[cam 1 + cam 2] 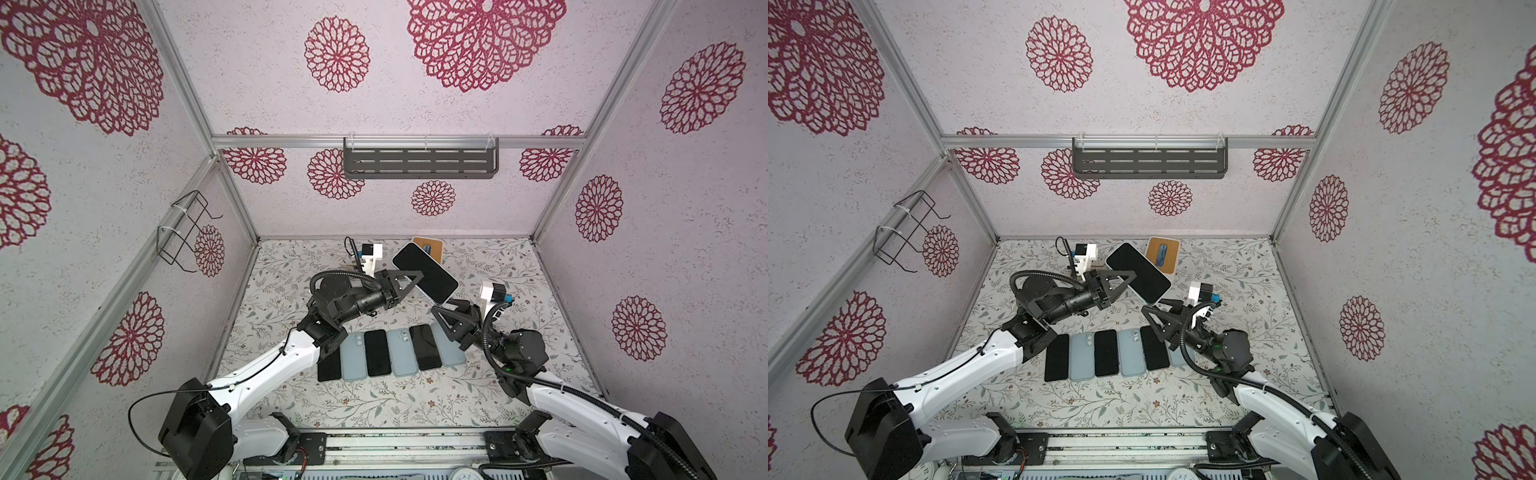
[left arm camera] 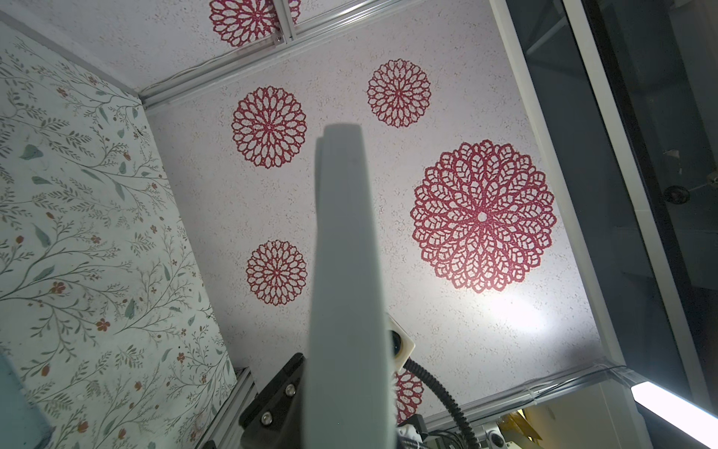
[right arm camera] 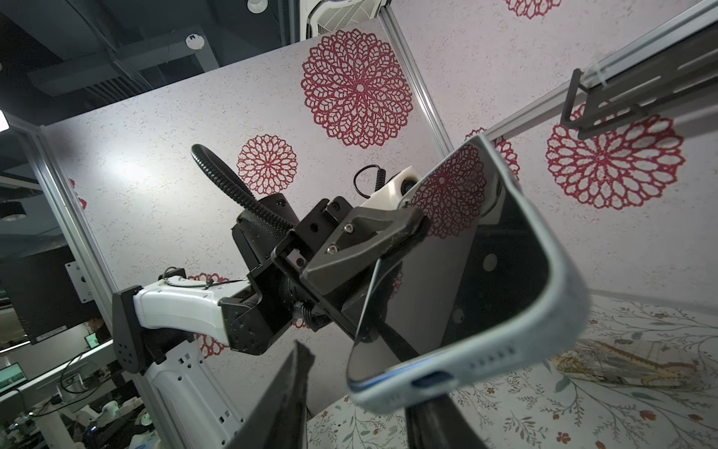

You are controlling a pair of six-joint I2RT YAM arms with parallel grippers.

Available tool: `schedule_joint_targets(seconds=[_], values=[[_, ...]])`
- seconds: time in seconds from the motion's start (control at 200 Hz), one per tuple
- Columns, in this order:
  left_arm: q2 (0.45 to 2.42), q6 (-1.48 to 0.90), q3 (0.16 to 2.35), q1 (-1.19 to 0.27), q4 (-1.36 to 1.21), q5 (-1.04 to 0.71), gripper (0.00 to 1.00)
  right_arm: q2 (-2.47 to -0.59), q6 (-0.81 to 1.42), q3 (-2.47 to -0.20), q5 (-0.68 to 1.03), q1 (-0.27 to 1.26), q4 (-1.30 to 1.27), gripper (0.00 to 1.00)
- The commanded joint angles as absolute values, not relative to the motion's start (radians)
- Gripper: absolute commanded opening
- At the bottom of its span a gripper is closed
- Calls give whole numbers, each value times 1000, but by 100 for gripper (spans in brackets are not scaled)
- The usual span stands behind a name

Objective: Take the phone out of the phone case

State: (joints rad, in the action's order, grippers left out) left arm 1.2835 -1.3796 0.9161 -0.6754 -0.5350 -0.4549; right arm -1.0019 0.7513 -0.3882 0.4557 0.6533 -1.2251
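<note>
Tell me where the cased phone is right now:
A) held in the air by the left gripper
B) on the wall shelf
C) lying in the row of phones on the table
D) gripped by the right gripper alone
A: in both top views the left gripper is clamped on the cased phone, holding it above the table. The right gripper sits by the phone's lower end with its jaws apart.

Both top views look down from high up, far away, and share the whole table. The left wrist camera hugs the cased phone, facing 3 o'clock. The right wrist camera looks up toward 10 o'clock, close under that phone, which both top views show too.
</note>
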Motion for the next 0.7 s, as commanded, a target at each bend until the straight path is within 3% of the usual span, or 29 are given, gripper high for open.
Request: schedule_joint_targets(seconds=[0.0,0.425,0.691], values=[[1249,-1366,919,-670,-617,-450,0,-1012,760,-428,475,652,-1301,32],[1246,-1358,919,-673,-607,-470,0,-1031,701,-449,469,650,-1240,0],[1230,-1323,958,-676,-543,-568,0,-926,372,-456,408,650,-980,0]])
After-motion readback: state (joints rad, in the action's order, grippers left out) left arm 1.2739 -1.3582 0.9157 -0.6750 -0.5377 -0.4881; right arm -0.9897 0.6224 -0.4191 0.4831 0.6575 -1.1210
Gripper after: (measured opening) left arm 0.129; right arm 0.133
